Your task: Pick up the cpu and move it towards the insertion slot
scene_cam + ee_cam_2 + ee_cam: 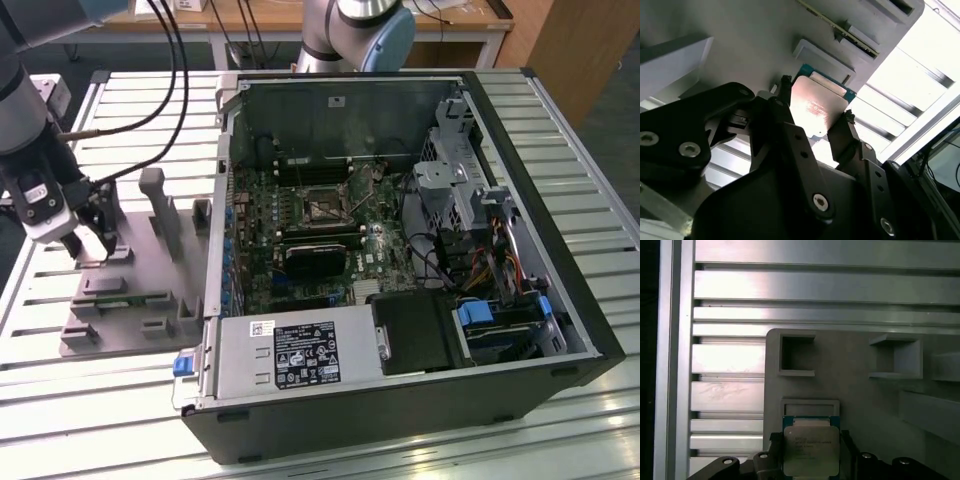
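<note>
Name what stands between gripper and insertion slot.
In the exterior view: a tall grey post and the case's wall, between the gripper, holding the cpu, and insertion slot.

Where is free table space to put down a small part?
Bare silver metal slats lie between the black computer case and the exterior view's right edge, and before the case. Crowded: the grey fixture tray, where the end effector grips the silver square cpu.

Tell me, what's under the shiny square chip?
The grey holder plate is under the cpu, which the gripper grips. The patch directly beneath is covered.
</note>
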Robot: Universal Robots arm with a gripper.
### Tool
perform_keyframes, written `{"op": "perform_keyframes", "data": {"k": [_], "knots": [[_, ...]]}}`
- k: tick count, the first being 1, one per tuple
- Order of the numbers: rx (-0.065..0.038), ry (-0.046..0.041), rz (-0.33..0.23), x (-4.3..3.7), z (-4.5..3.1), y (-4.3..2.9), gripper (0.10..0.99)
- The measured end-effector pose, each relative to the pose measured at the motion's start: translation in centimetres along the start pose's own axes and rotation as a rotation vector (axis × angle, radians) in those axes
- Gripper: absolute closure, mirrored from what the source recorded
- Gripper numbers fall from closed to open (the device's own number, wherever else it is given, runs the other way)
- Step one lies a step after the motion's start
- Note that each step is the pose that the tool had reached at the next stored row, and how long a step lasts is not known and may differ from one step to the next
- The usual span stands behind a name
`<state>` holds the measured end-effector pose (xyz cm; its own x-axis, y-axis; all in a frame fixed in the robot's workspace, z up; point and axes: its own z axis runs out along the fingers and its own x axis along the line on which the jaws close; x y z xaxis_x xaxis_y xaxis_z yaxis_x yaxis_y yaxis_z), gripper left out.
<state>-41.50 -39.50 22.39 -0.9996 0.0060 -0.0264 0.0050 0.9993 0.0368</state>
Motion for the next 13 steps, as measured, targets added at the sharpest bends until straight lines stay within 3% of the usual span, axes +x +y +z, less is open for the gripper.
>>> {"op": "perform_keyframes", "data": {"k": [13], "knots": [[0.000,-0.0022,0.000,-0.11,-4.08,0.16,0.549]]}}
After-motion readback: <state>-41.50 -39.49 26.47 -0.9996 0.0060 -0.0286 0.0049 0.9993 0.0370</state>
